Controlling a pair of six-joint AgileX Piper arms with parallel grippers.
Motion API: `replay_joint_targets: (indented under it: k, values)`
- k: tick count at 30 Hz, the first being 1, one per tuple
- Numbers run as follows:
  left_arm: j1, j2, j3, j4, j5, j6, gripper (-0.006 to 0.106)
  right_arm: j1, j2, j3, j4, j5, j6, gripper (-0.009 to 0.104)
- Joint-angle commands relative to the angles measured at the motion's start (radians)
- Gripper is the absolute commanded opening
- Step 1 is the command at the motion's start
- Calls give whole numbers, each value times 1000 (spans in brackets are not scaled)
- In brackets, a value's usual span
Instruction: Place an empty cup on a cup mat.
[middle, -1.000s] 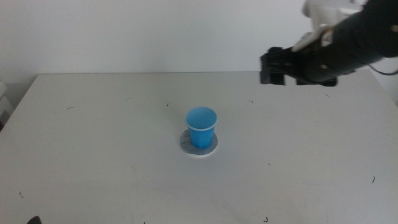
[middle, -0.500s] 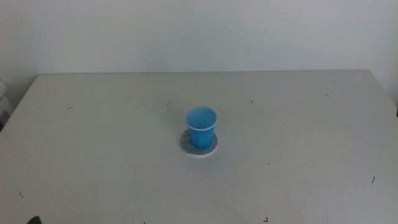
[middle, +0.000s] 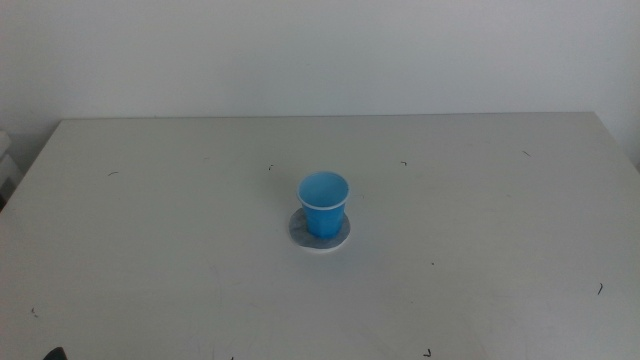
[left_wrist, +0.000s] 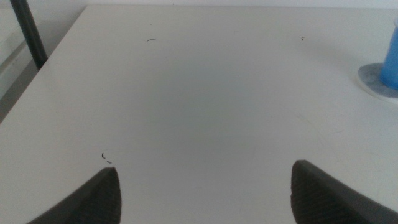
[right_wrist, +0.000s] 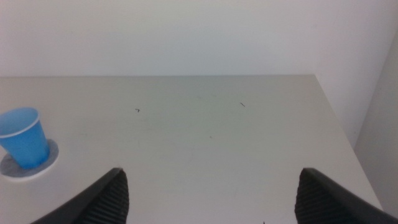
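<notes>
You can see the small bright blue tapered plastic cup (middle: 323, 205) standing upright on the flat round mottled grey cup mat (middle: 320, 235) with its thin white edge, near the middle of the white table (middle: 150, 250), well away from every edge and corner. The cup sits on the disc a little off its centre, so a crescent of grey shows toward the near edge and on the left side, but its base looks to lie wholly within the white rim. The inside of the cup shows only blue, so it reads as empty. Only the left gripper's dark fingertip reaches into the middle view. The left gripper (left_wrist: 202, 186) hovers above the table's left part, its jaws spread wide with nothing between them, and the cup and mat sit just at the border of its wrist picture. The right gripper (right_wrist: 211, 193) hangs over the right part of the table, toward the near right side, jaws likewise wide apart and empty, with the cup and mat well apart from it. To judge by all this, the placing is done: the cup is released, upright and resting on the mat, and nothing of the task appears left for you beyond parking the arms.
</notes>
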Motion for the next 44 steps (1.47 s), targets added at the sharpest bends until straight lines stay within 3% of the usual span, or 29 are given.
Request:
replay_joint_targets:
  k: [1,4,25,44]
  values:
    - [1,-12,-6,0,-67,-11,105,-3,-34,16,-9,-138,-17,94]
    - [1,-12,-6,0,-67,-11,105,-3,-77,71,-14,-199,-20,94]
    - [1,-12,-6,0,-67,-11,105,-3,-116,362,-34,-198,-20,94]
    - [1,-12,-6,0,-67,-11,105,-3,-285,365,-32,-165,-20,94]
